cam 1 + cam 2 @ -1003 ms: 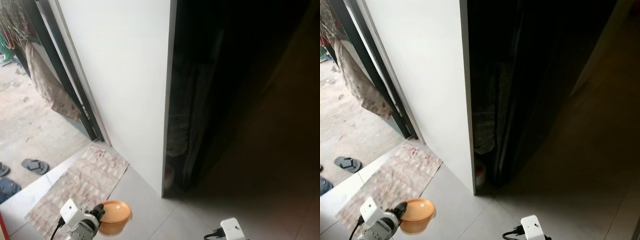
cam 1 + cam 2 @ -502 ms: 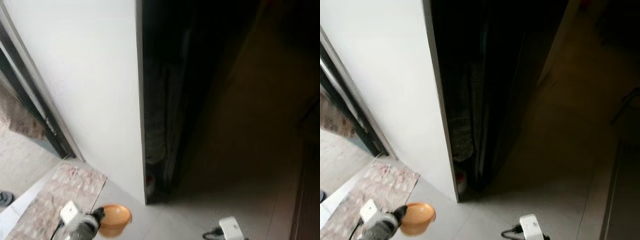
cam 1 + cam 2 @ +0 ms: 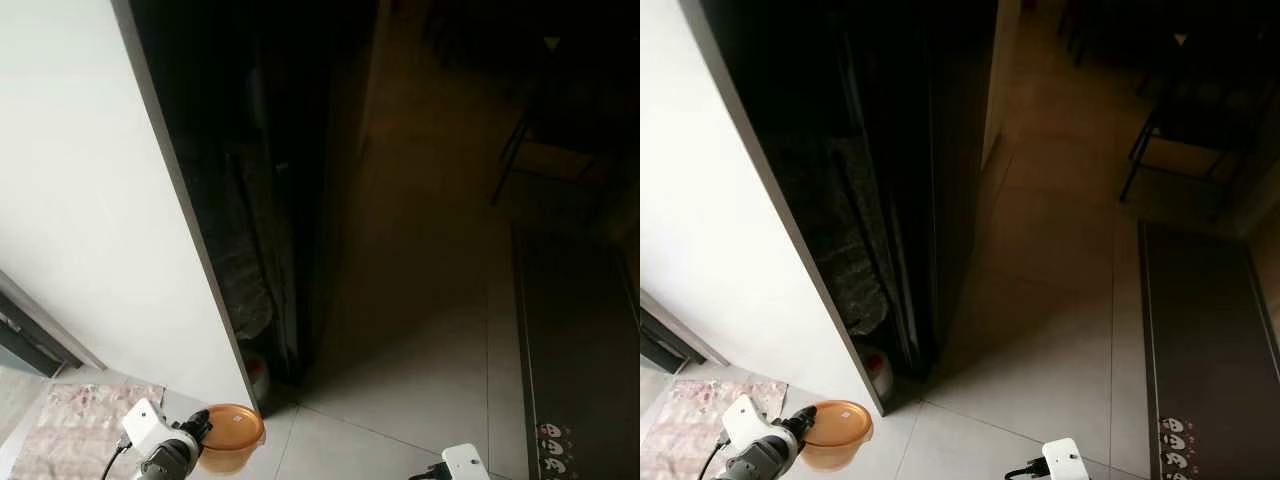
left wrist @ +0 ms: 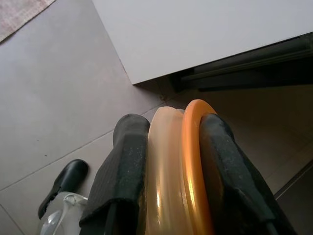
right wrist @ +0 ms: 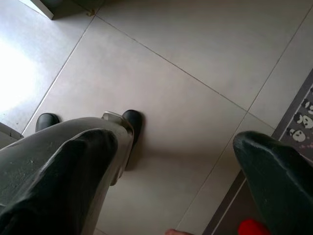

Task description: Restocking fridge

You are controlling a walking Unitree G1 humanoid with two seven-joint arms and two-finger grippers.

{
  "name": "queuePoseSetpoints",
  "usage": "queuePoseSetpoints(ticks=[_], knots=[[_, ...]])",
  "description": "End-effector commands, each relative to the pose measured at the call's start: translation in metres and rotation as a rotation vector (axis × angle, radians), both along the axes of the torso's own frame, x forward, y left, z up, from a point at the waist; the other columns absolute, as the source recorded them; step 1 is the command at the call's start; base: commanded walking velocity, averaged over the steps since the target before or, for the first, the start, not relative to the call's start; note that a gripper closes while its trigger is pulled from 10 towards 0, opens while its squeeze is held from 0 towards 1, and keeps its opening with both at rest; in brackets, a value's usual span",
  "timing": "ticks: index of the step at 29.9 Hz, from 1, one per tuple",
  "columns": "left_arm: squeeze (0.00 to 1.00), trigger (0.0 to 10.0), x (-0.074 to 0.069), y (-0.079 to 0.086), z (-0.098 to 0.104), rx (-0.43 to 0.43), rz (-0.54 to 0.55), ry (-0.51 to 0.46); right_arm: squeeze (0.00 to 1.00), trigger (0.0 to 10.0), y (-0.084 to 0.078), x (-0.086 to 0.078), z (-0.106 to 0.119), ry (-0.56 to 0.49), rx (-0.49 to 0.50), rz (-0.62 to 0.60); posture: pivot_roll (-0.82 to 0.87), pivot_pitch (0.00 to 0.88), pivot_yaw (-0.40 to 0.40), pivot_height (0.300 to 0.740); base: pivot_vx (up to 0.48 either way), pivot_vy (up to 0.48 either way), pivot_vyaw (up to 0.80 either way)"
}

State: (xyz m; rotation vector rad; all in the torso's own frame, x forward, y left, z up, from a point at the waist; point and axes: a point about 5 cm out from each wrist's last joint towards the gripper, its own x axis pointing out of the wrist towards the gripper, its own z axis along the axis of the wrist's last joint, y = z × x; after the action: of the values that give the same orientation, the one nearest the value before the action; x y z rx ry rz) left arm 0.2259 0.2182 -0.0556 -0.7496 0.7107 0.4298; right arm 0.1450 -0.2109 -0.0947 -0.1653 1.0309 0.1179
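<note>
Your left gripper (image 4: pixel 168 196) is carrying an orange lidded container (image 3: pixel 230 436) low over the tiled floor (image 3: pixel 1060 340), its fingers (image 4: pixel 122 181) clamped tight across lid and base. The edge-on grip is risking a slip as you walk, and the white wall corner (image 3: pixel 235 385) is passing close. Its contents are probably nil, though the tinted plastic is hiding them; your right gripper (image 5: pixel 176 161) is hanging wide open, holding nothing.

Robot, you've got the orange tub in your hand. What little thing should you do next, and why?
Probably keep walking ahead through the dark opening past the white wall. The left gripper is shut on the orange tub, and the right gripper is open with nothing between its fingers.
</note>
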Motion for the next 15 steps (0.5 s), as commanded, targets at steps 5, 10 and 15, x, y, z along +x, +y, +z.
queuePoseSetpoints(ticks=[5, 10, 15], knots=[[0.0, 10.0, -0.0051, 0.0, -0.0035, 0.007, -0.018, 0.034, 0.0, 10.0, 0.0009, 0.0039, 0.0015, -0.015, 0.002, 0.003, -0.01, 0.03, 0.018, 0.74, 0.0, 0.0, 0.0], [0.0, 10.0, -0.006, -0.0015, -0.0044, 0.008, -0.027, 0.04, 0.0, 10.0, 0.0005, 0.0047, 0.0018, -0.017, -0.002, 0.001, 0.0, 0.029, 0.016, 0.74, 0.0, 0.0, 0.0], [0.0, 10.0, -0.0065, -0.0028, -0.005, 0.006, -0.033, 0.041, 0.0, 10.0, 0.0, 0.0048, 0.0019, -0.021, -0.003, -0.01, -0.01, 0.029, 0.017, 0.74, 0.0, 0.0, 0.0]])
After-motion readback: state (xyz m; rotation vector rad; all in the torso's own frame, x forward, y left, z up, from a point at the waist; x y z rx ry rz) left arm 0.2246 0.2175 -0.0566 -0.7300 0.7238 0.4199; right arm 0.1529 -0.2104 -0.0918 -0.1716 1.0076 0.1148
